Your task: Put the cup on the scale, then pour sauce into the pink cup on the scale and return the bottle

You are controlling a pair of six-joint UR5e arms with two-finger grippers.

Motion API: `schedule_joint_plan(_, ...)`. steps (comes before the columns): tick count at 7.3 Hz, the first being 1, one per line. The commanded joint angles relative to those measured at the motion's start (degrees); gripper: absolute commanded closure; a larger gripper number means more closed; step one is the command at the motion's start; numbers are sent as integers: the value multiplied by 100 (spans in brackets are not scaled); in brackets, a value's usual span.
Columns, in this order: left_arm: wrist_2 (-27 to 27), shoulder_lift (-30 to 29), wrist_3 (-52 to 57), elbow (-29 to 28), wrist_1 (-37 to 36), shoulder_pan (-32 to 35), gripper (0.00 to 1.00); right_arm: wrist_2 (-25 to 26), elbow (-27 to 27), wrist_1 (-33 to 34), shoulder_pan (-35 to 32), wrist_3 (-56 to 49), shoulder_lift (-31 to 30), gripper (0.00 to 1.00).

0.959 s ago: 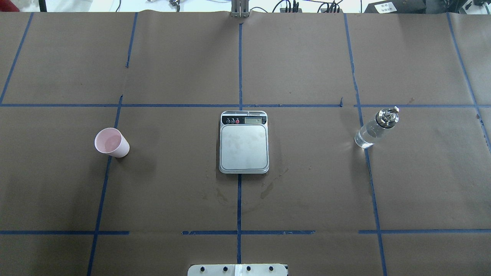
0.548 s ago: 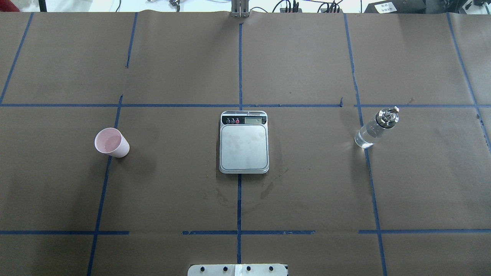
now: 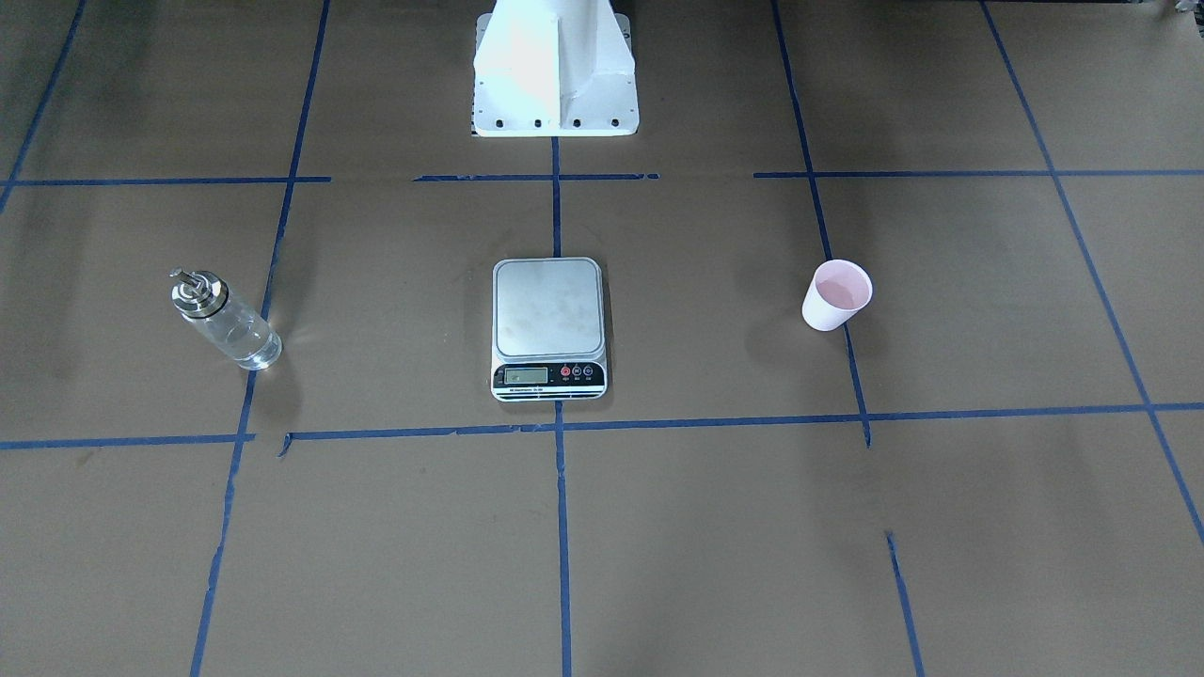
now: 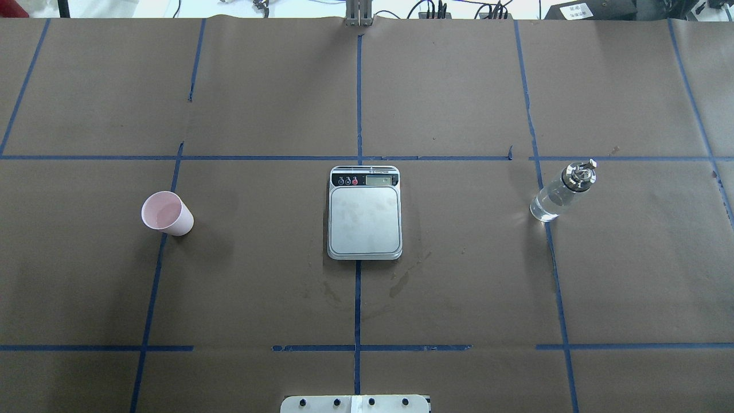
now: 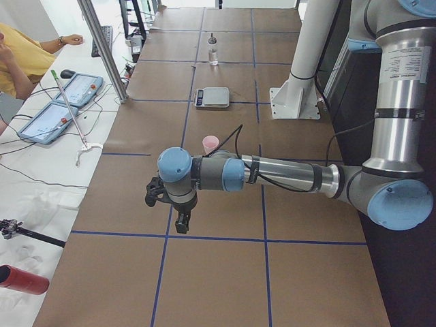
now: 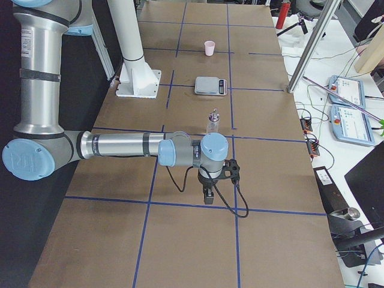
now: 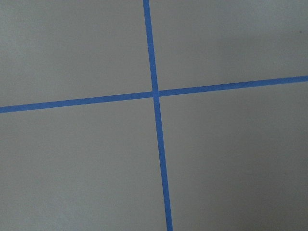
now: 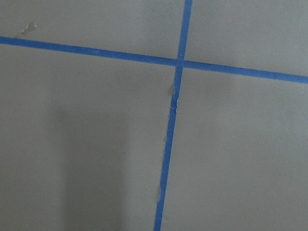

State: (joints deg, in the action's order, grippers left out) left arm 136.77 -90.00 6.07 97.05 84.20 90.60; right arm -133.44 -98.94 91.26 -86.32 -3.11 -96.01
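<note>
The pale pink cup [image 4: 166, 213] stands upright on the table's left side, on the right in the front view [image 3: 837, 295]. The scale [image 4: 364, 221] lies at the centre with a bare steel plate [image 3: 548, 315]. The glass bottle [image 4: 561, 191] with its silver collar stands on the right and holds clear sauce [image 4: 545, 206]. My left gripper [image 5: 182, 221] hangs over the table's left end, short of the cup [image 5: 210, 144]. My right gripper [image 6: 207, 197] hangs over the right end, short of the bottle [image 6: 212, 122]. I cannot tell whether either gripper is open or shut. Both wrist views show only taped paper.
The robot's white base [image 3: 553, 70] stands in front of the scale. Blue tape lines grid the brown paper. Faint stains [image 4: 395, 284] lie in front of the scale. A person [image 5: 20, 54], tablets [image 5: 65, 102] and a metal post [image 5: 102, 48] are beyond the table's far edge.
</note>
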Motion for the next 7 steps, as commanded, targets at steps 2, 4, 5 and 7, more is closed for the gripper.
schedule_joint_plan(2,-10,9,0,139,-9,2,0,-94,-47,-12,-7,3,-5,0)
schedule_joint_plan(4,43,17,-44,295,0,1,0,-156,-38,-82,1,-5,-14,0)
schedule_joint_plan(5,60,44,-27,558,26,-16,0,-156,-81,-82,1,-40,-23,0)
schedule_joint_plan(7,192,0,-1038,901,479,-739,0,-209,-125,-82,1,30,-41,0)
